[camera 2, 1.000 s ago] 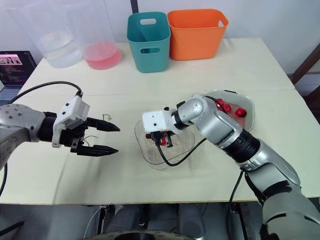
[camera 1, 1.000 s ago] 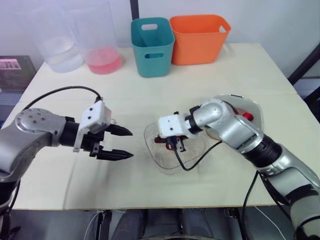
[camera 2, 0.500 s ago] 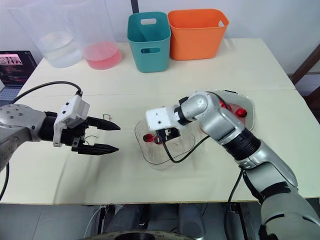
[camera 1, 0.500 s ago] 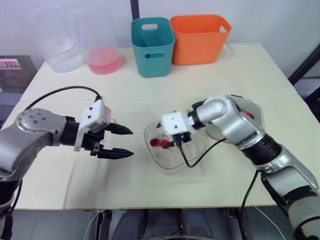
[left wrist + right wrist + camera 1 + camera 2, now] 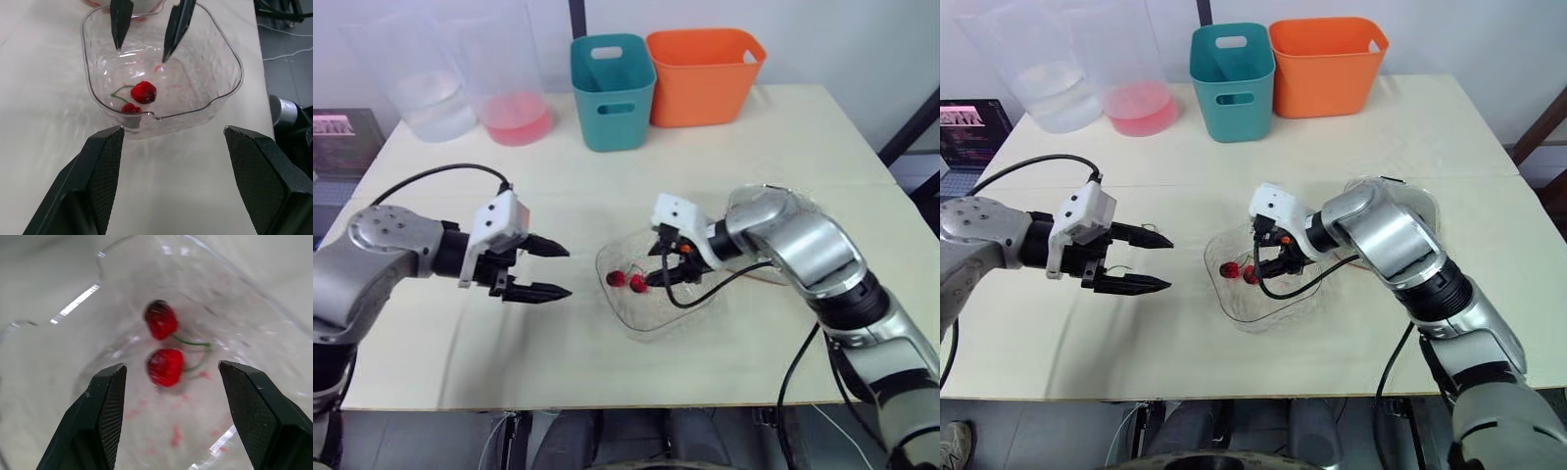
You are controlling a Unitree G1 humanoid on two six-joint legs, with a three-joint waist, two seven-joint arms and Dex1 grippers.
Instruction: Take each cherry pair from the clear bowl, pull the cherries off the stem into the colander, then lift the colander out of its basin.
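The pale table [image 5: 783, 137] spreads under both my arms; at its far edge stand an orange tub [image 5: 705, 73] and, touching its left side, a teal tub [image 5: 612, 93] with a handle slot facing me; further left along that edge are two tall clear vessels, the pink-liquid jug [image 5: 514, 98] and, just beside it, the clear-liquid jug [image 5: 426, 93]; on my right, the rim of the clear basin [image 5: 1422, 208] curves out from behind my right forearm, and I cannot tell what lies inside it.

In the middle of the table, near the front edge, sits the clear bowl [image 5: 1253, 308], squarish with rounded corners and smeared with faint red streaks; it stands just beside the basin, though my arm hides whether the two touch.

My left gripper [image 5: 566, 272] hovers above the bare table to the left of the bowl, apart from it, aimed at it, its two black fingers spread wide with nothing between them.

My right gripper [image 5: 1261, 257] reaches over the bowl from the right, tips dipped towards the inside; its fingers [image 5: 254, 421] are spread apart and clamp nothing.

The cherry pair [image 5: 166, 364] lies on the bowl's floor towards its left wall, two red cherries joined by a thin green stem; it lies ahead of my right fingertips, in line with the gap between them, and neither finger touches it
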